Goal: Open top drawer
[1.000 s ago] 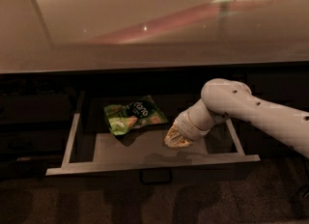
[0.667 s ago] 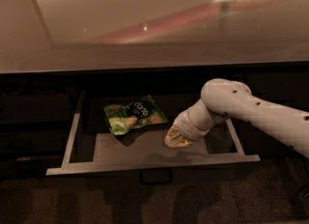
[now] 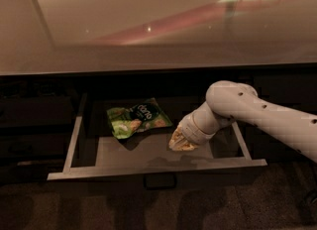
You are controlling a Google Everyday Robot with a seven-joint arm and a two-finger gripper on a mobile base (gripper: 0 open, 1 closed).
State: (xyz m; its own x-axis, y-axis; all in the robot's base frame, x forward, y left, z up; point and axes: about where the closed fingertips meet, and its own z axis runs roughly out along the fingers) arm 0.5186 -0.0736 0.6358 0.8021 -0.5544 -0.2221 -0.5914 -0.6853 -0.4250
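The top drawer (image 3: 74, 135) is pulled out below the counter, its pale metal side rims and flat grey floor showing. Its dark front with a small centre loop handle (image 3: 159, 180) faces the camera. My white arm reaches in from the right, over the drawer's right half. The gripper (image 3: 182, 142) points down into the drawer, and only its wrist end shows.
A green snack bag (image 3: 137, 118) lies on the drawer floor, left of the gripper. A glossy counter top (image 3: 148, 26) runs above the drawer. Dark cabinet fronts (image 3: 29, 120) flank the drawer, and a dark floor lies below.
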